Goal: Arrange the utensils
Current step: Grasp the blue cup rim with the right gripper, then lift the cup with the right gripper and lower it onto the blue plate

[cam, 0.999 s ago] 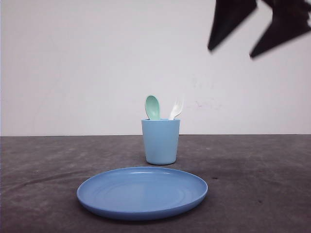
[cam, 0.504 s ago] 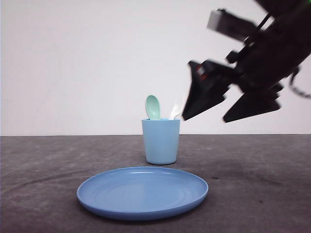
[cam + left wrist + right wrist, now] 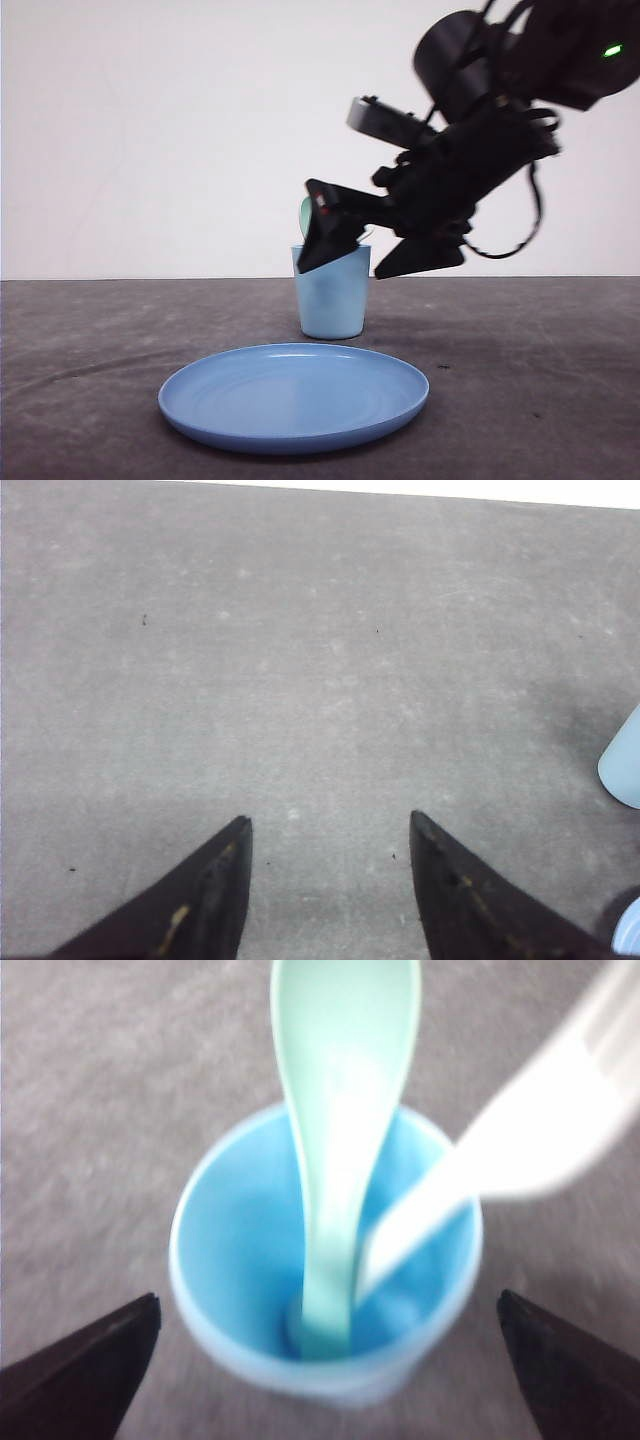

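Two utensils, spoon (image 3: 345, 1110) and fork (image 3: 520, 1140), stand in the cup (image 3: 215, 1260); right hand (image 3: 325, 1360) wide, seemingly just above it.

A light blue cup (image 3: 331, 300) stands behind a round blue plate (image 3: 293, 396).

The spoon (image 3: 340, 1140) and fork (image 3: 520, 1130) stand in the cup (image 3: 331, 300), behind the plate (image 3: 293, 397).

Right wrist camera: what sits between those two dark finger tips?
In the right wrist view, the light blue cup sits between the open right gripper fingertips, holding the mint spoon and white fork upright, both blurred.
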Robot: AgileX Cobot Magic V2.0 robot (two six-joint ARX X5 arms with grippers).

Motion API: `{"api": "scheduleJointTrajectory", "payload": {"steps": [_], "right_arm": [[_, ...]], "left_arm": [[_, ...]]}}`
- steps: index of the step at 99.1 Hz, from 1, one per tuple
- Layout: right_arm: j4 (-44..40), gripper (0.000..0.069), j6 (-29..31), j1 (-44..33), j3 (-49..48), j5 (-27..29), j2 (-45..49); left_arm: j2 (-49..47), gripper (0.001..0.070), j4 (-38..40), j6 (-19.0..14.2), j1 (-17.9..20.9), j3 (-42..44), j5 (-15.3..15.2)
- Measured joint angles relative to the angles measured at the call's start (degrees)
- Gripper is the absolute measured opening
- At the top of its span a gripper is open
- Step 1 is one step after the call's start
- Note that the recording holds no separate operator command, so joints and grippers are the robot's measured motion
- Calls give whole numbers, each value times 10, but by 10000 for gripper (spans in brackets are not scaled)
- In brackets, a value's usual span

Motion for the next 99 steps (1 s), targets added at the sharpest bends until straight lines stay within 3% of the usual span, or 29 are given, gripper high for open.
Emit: {"api": "scheduleJointTrajectory", "payload": {"steps": [34,63,99], "right_arm": [[-34,676,1,1,68,0,58],[-35,490,1,2,68,1,58],[-96,483,1,11,68,3,-2]], "left_arm": [[0,298,0,0,0,0,0],[0,298,0,0,0,0,0],[0,298,0,0,0,0,0]]}}
